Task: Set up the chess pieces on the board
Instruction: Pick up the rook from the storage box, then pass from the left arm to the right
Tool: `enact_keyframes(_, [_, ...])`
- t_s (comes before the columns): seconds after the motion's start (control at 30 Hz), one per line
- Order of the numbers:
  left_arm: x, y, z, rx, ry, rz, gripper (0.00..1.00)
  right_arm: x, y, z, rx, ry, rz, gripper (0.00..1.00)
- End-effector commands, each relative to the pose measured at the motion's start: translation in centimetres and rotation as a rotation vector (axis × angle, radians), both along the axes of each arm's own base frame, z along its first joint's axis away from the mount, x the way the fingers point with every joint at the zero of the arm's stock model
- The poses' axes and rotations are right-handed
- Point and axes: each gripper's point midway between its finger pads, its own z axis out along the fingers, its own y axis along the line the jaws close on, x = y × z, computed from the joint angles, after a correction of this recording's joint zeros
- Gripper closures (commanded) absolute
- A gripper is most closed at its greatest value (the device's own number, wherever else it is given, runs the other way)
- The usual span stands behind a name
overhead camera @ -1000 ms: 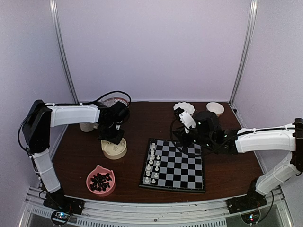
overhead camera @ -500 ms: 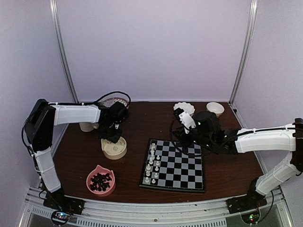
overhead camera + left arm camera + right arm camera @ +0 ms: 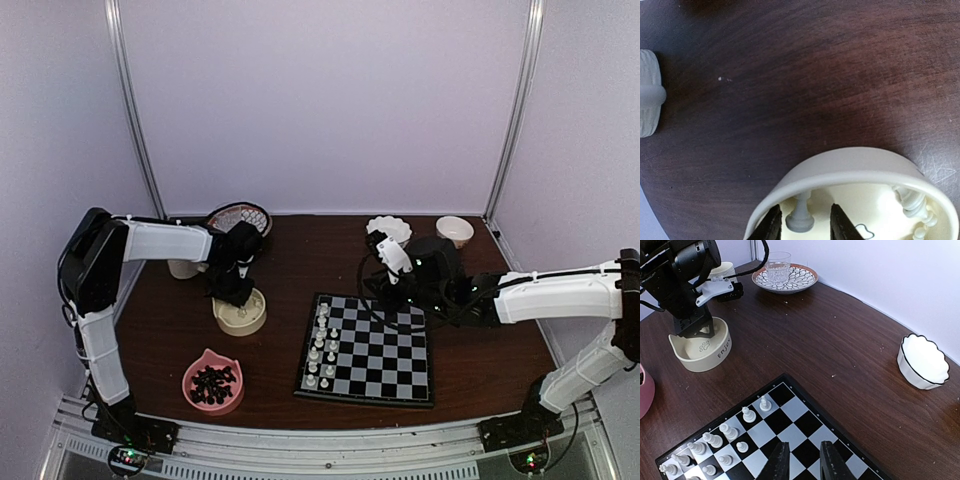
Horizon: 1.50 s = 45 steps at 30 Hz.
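The board point(image 3: 367, 348) is laid flat on the table point(image 3: 480, 360), toward 4 o'clock from the table's middle in the top view. White pieces point(image 3: 320, 350) are stood upright in two short columns along its 9 o'clock side. The left gripper point(image 3: 803, 225) is lowered into the cream bowl point(image 3: 850, 162), which is placed at 10 o'clock from the board and apart from it. Its fingers point(image 3: 772, 227) are spread a little, and one tipped-over white piece point(image 3: 800, 217) is seen between them. A thin gap is left on each side of the base, so this piece is not pinched. More bowl pieces point(image 3: 914, 207) are leaned against the bowl's wall at 3 o'clock from it in the wrist view. The right gripper point(image 3: 802, 460) is held above the 12 o'clock part of the board. Its fingers are parted narrowly, and only board squares are seen between them. A pink bowl point(image 3: 188, 385) with black pieces point(image 3: 213, 383) is found at 8 o'clock from the board. A white bowl point(image 3: 922, 362) is set at 12 o'clock from the board. A plate point(image 3: 807, 277) with a glass point(image 3: 777, 267) on it is placed at 11 o'clock, near the back wall.
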Motion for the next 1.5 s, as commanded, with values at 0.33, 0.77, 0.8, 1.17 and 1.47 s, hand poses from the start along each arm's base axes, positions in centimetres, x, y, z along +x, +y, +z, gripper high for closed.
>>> enact_keyframes(0.33, [-2.2,0.1,-1.5,-0.06,0.074,-0.019,0.89,0.0,0.5,0.0,0.003,-0.008,0.01,0.76])
enact_keyframes(0.77, [-5.5,-10.0,7.0,-0.265,-0.255,-0.422,0.92,-3.2,5.0,0.5,0.207,0.166,0.226,0.75])
enact_keyframes(0.8, [-5.9,-10.6,7.7,-0.293,-0.281,-0.447,0.92,-3.5,5.5,0.6,0.228,0.187,0.245,0.75])
enact_keyframes(1.17, [-12.4,-15.4,13.9,-0.639,-0.453,-0.76,0.9,-6.7,9.6,0.9,0.397,0.362,0.473,0.69])
enact_keyframes(1.47, [-15.7,-16.5,15.9,-0.614,-0.594,-0.931,0.9,-9.0,12.1,1.2,0.448,0.443,0.585,0.64])
